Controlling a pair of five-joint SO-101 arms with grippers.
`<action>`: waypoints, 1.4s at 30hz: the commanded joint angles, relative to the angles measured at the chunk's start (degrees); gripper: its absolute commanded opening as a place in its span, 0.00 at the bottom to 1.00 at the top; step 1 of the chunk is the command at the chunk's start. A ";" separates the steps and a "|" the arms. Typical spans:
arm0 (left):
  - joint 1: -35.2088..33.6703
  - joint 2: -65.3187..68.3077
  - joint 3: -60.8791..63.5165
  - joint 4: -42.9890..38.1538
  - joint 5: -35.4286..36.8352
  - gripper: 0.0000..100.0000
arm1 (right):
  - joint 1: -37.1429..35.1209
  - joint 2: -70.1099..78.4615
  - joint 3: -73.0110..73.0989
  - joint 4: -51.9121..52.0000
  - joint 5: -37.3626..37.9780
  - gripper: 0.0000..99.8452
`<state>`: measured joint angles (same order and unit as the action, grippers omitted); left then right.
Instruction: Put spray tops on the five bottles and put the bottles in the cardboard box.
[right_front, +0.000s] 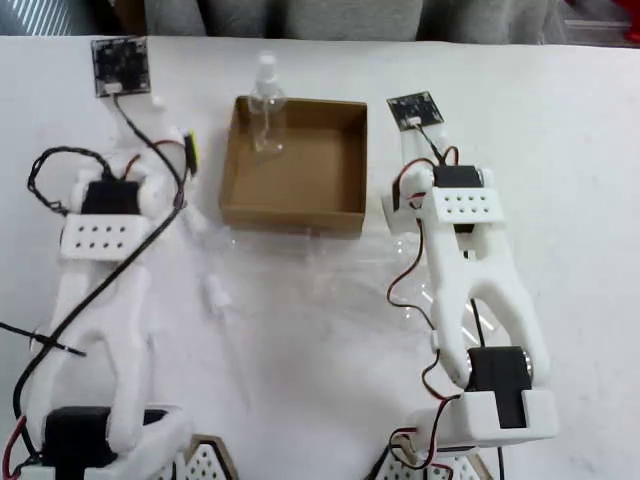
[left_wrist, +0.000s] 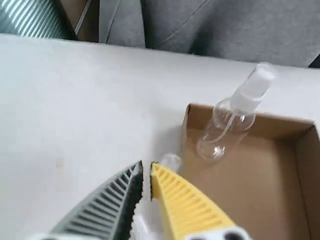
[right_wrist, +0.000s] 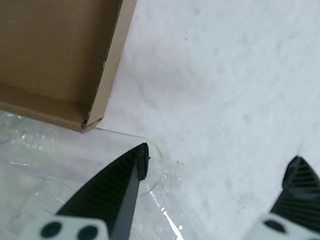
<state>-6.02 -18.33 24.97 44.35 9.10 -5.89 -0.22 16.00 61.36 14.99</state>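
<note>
1. Your left pincer (left_wrist: 146, 181) is closed tight at the cardboard box's (right_front: 293, 215) 9 o'clock.
2. Capped spray bottle (right_front: 267, 112) sits in the box's 11 o'clock corner.
3. Your right pincer (right_wrist: 221, 156) is wide open and empty, with the uncapped bottle's (right_wrist: 167, 173) neck beside it.

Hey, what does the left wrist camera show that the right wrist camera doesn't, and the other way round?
Left wrist view, not the right: a capped bottle, spray top on, standing inside the cardboard box, and the left claw shut. Right wrist view, not the left: an open bottle without a top, lying on the table by the box's corner, and the right claw open near its neck. Both: the cardboard box and the white table.
</note>
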 joint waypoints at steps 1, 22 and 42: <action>-1.36 -4.00 3.16 3.52 0.53 0.02 | 0.75 -3.56 -1.05 0.92 0.00 0.38; -24.66 -20.97 20.48 15.21 0.18 0.03 | -0.57 -22.90 5.54 19.82 0.00 0.12; -25.54 -4.62 25.58 6.33 -5.63 0.02 | -14.46 -34.51 23.21 22.20 19.16 0.22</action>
<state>-31.16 -22.90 50.55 53.41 6.73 -19.34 -33.01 38.86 83.25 31.08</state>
